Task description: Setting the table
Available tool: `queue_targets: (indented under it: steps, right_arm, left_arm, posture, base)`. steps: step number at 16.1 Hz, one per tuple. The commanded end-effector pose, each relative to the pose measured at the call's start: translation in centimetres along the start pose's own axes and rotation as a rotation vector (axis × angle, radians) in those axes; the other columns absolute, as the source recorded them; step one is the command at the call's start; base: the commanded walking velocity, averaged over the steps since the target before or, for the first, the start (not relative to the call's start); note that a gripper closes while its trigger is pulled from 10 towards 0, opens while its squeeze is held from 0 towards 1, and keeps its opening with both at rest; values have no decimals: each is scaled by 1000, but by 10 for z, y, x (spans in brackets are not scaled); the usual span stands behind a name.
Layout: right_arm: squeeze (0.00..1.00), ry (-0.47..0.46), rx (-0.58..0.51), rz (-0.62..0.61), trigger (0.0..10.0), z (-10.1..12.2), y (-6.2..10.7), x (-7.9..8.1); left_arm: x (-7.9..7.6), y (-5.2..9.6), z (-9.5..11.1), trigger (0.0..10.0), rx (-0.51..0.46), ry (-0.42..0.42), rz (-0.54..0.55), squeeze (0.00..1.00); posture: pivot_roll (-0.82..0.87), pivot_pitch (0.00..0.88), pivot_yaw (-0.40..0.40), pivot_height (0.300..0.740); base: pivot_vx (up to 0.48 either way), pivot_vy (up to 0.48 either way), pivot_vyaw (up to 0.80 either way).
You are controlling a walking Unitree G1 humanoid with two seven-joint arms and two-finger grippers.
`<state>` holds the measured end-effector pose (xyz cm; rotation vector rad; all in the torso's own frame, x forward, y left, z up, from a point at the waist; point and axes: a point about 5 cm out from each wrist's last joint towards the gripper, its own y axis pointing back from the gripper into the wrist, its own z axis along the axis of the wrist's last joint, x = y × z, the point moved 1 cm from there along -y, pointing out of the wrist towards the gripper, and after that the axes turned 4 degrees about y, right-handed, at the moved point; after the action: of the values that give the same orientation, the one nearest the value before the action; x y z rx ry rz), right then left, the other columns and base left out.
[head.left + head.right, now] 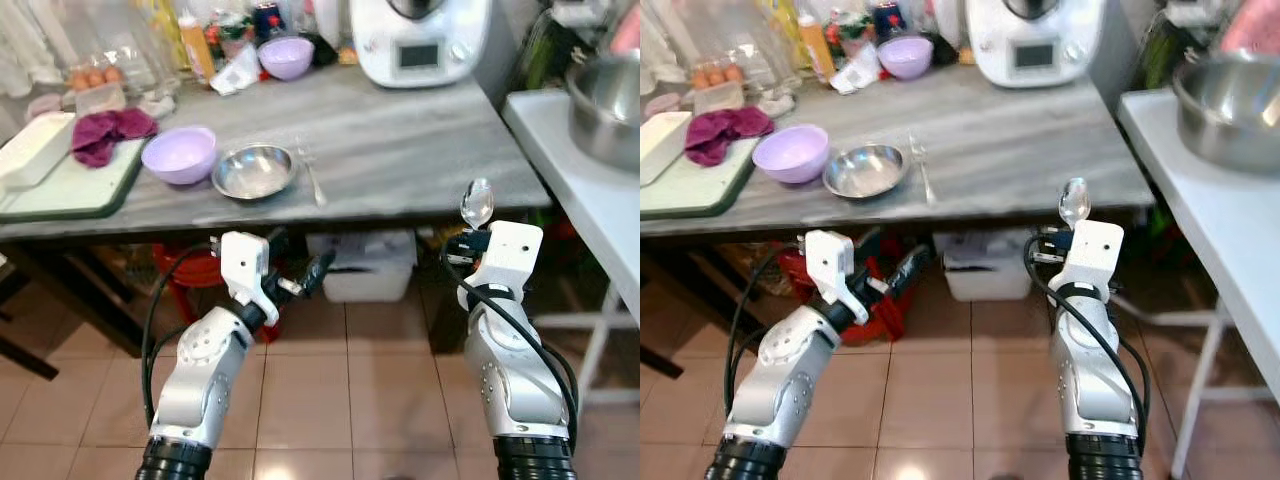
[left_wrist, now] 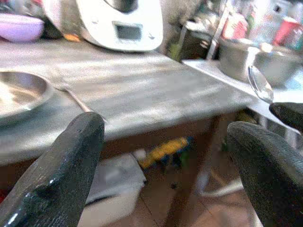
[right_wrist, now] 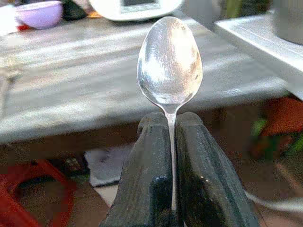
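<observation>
Right gripper [image 3: 171, 142] clamped on the handle of a spoon [image 3: 169, 61], bowl upright, just before the table [image 1: 400, 150] edge. Left gripper [image 2: 165, 156] spread wide and empty, before the table edge. The spoon is probably light, stiff and slick; a grip on the narrow handle suits it, though it may pivot.

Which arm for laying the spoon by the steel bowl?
Right. The right gripper is already shut on the spoon near the table edge; the left gripper is open, empty, before it.
</observation>
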<state>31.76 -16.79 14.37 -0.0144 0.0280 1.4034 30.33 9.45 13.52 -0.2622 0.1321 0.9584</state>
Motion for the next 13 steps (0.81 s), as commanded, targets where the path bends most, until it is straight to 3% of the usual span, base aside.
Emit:
queue_targets:
  steps: [1,4,9,13]
  right_arm:
    - [0,-15,-26,38,10000,8,0,13]
    - [0,-15,-26,39,10000,8,0,13]
    - [0,12,-47,62,10000,10,1,15]
    - [0,21,-51,70,10000,11,0,15]
  left_arm:
    - [11,7,0,10000,13,-20,38,0]
    - [11,8,0,10000,11,-26,42,0]
    - [30,16,8,10000,-28,-91,175,0]
    - [30,23,8,10000,-38,-84,207,0]
  posture:
    - [-188,114,77,740]
    - [-187,113,77,740]
    - [-186,107,73,740]
    - [-182,106,66,740]
  base:
    - [424,0,419]
    - [424,0,0]
    - [406,0,0]
    - [374,0,0]
